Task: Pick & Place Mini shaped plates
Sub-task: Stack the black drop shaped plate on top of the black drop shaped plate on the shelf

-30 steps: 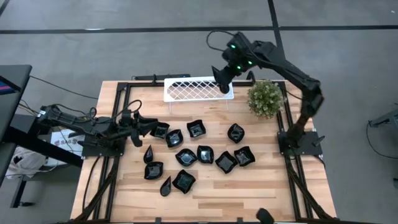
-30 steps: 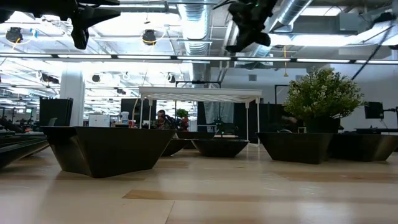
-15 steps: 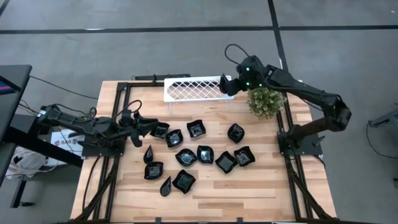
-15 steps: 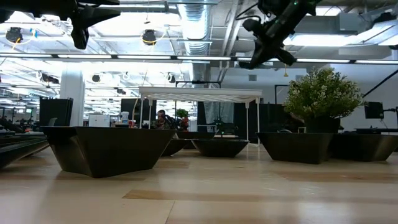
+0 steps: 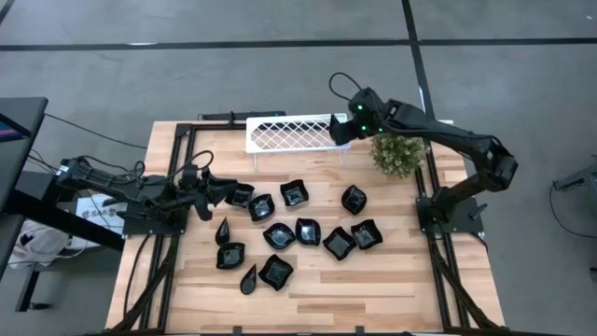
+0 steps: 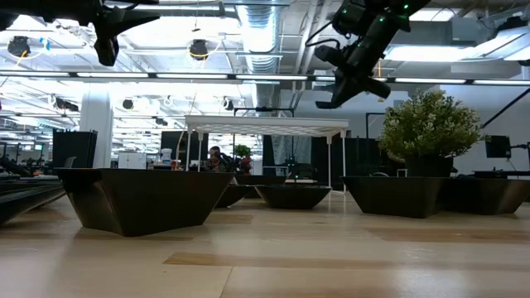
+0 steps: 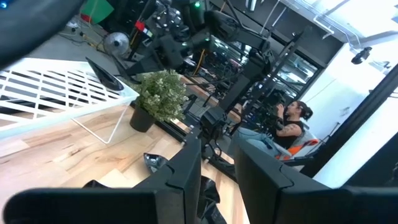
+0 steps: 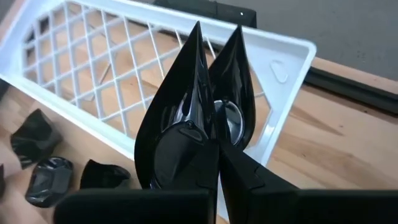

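Note:
Several glossy black mini plates (image 5: 298,229) lie clustered on the middle of the wooden table, squarish and teardrop ones. My right gripper (image 5: 336,131) hangs above the right end of the white lattice tray (image 5: 289,135), shut on a black teardrop plate (image 8: 186,118). In the low view it is high over the table (image 6: 331,91). My left gripper (image 5: 227,190) waits in the air at the table's left side, open, next to the leftmost plate (image 5: 241,195). Its fingers show a narrow gap (image 7: 217,162). My right gripper pinches the teardrop plate at its broad rounded end (image 8: 208,134) between the two fingers. The pointed end (image 8: 196,31) sticks out away from the fingers, over the tray's corner. The plate is lifted clear of table and tray. The fingers hide the exact spot.
A green bushy plant (image 5: 398,149) stands at the table's far right, close beside my right arm. The tray (image 8: 273,68) stands on thin legs at the far edge. Bare wood lies along the near edge (image 5: 373,280). A person sits in the room beyond (image 7: 292,118).
My right arm has swung its elbow down and toward the table's right. The gripper has stayed by the tray's right end, tipped from pointing down to more level, and kept the plate.

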`<state>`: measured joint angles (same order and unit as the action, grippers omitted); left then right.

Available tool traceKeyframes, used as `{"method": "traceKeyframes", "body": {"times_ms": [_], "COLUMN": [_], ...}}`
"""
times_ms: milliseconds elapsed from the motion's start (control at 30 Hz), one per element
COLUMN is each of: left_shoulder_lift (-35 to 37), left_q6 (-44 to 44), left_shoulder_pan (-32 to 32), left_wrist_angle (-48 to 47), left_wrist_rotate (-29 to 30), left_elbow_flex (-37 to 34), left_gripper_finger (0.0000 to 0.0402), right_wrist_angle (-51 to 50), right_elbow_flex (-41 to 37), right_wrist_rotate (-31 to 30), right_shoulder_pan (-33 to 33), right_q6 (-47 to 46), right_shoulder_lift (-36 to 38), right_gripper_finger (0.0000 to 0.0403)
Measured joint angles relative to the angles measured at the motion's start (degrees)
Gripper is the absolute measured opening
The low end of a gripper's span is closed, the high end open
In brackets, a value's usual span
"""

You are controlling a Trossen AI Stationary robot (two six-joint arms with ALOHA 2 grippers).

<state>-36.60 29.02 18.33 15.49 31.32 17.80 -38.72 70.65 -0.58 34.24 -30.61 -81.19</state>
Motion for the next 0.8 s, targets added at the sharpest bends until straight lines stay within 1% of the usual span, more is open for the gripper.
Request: {"method": "traceKeyframes", "body": {"times_ms": [167,367,600,800], "left_shoulder_lift": [0.0,-0.02,-0.01,-0.02], "left_q6": [0.0,0.02,0.43,0.44], "left_shoulder_pan": [0.0,0.0,0.0,0.0], "left_wrist_angle": [0.0,0.02,0.02,0.02], "left_wrist_rotate": [-0.09,-0.09,-0.09,-0.09], "left_elbow_flex": [0.0,0.0,0.0,0.0], "left_gripper_finger": [0.0097,0.0097,0.0097,0.0097], "right_wrist_angle": [0.16,0.42,1.86,1.58], "right_elbow_flex": [0.0,0.02,0.02,0.02], "right_wrist_rotate": [-1.36,-1.37,-2.68,-2.51], "right_shoulder_pan": [0.16,0.72,1.12,1.57], "right_q6": [0.02,0.57,2.67,4.56], "right_shoulder_lift": [-0.75,-0.7,-0.7,-0.7], "right_gripper_finger": [0.0004,0.0004,0.0007,0.0007]}}
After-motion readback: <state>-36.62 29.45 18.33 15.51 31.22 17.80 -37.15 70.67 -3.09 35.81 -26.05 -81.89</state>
